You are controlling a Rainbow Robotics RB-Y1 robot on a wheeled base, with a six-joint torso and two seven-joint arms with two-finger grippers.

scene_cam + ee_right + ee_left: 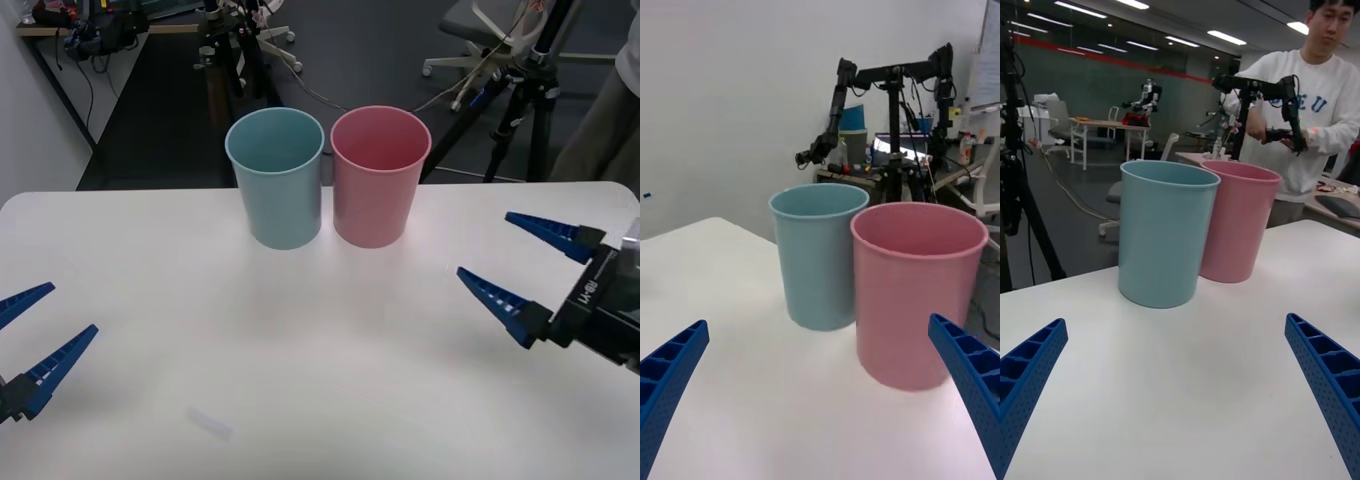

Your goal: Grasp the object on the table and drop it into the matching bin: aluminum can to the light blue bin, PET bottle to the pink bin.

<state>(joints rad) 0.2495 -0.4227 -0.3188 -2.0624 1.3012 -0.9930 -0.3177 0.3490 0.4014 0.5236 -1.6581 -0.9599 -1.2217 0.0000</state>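
Right gripper (513,268) spread wide, holding nothing, well above the table (320,390). Left gripper (38,335) likewise wide open and empty. Ahead of both, between them, upright and side by side: blue bin (275,176) nearer the left gripper, pink bin (379,174) nearer the right.

The wide white table (150,280) with rounded far corners carries two tall tapered bins near its far edge. The light blue bin (276,180) stands upright just beside the pink bin (379,178), light blue on the left, their rims almost touching.
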